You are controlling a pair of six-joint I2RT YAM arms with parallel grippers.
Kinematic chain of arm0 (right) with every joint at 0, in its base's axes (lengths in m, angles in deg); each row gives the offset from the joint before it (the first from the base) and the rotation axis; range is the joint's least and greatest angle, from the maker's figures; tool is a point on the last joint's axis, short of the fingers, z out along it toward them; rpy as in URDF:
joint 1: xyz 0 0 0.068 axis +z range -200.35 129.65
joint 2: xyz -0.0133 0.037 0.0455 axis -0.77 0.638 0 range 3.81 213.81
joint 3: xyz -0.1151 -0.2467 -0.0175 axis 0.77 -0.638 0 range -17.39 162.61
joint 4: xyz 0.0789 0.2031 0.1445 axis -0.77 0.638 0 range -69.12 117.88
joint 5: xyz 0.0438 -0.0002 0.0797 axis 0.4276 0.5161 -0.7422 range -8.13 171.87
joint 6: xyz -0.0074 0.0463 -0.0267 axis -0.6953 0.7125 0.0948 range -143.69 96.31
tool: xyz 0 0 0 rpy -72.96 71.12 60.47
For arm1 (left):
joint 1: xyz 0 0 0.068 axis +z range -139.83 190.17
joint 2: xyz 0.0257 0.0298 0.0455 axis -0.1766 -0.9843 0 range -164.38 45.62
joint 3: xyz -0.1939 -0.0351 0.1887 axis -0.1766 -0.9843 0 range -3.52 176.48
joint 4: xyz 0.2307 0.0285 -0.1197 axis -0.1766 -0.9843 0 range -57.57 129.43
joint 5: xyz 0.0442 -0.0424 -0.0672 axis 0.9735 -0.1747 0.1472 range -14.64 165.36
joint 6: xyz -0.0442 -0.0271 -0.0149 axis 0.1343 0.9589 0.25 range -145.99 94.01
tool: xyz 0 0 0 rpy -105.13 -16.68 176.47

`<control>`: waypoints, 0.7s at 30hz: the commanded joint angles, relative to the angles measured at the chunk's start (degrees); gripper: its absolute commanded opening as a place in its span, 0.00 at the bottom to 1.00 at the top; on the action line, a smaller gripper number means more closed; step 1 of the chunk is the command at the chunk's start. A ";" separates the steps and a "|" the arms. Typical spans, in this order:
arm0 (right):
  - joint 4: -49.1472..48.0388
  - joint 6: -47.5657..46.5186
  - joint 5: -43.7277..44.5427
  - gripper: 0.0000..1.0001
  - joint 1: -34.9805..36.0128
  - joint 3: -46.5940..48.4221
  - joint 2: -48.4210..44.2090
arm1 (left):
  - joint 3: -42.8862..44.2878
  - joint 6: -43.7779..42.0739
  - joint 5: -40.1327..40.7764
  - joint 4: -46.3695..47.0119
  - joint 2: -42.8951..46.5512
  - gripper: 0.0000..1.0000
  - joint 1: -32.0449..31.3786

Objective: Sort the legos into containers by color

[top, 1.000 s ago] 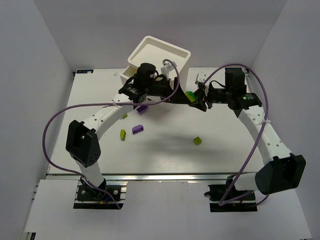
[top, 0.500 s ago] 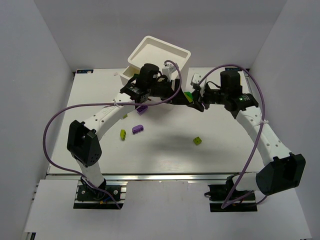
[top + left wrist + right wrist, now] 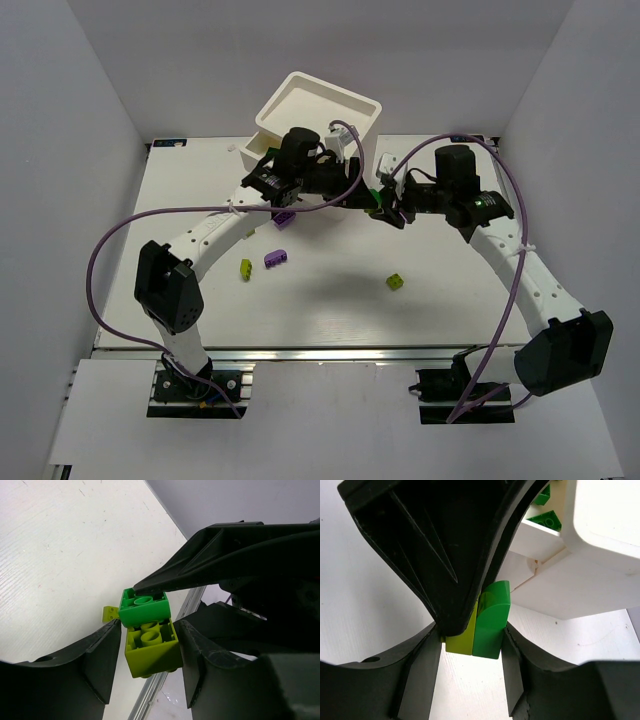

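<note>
Joined bricks (image 3: 376, 196) nearly hidden between left gripper (image 3: 368, 195) and right gripper (image 3: 388, 203) from above, chest (image 3: 320, 105) drawer fronts behind the left arm (image 3: 215, 232), drawer's green bricks (image 3: 547, 519) cut by the top edge, left fingers' (image 3: 100, 655) contact with lime brick (image 3: 152, 652) unclear

The view from above is bright, with white, even light. The table (image 3: 300, 320) looks pale, and a soft grey shadow lies near its middle, under the arms. Things look sharp there.

In the left wrist view the green brick (image 3: 145, 607) is clear. The dark fingers (image 3: 100, 665) beside it are a bit blurry and show little detail.

In the right wrist view the white chest (image 3: 600, 540) is very bright, almost washed out. The black fingers (image 3: 420, 675) below it are dim and soft.
</note>
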 commanded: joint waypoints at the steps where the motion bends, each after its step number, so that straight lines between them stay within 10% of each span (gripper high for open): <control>1: -2.92 -0.21 0.79 0.24 0.21 -0.46 -1.59 | 0.99 -0.09 -1.32 1.14 0.71 0.59 -0.36; 6: -3.54 0.06 1.67 0.24 0.38 -0.64 -1.59 | 0.46 -0.09 -1.15 1.13 1.32 0.58 -0.36; 11: -3.63 -0.12 1.94 0.30 0.38 -0.90 -1.68 | 0.02 0.26 -1.58 1.92 1.24 0.31 -0.36; 21: -2.41 5.14 4.21 0.89 -0.49 -0.82 -1.68 | -1.12 -1.66 -1.68 1.50 3.07 0.06 0.96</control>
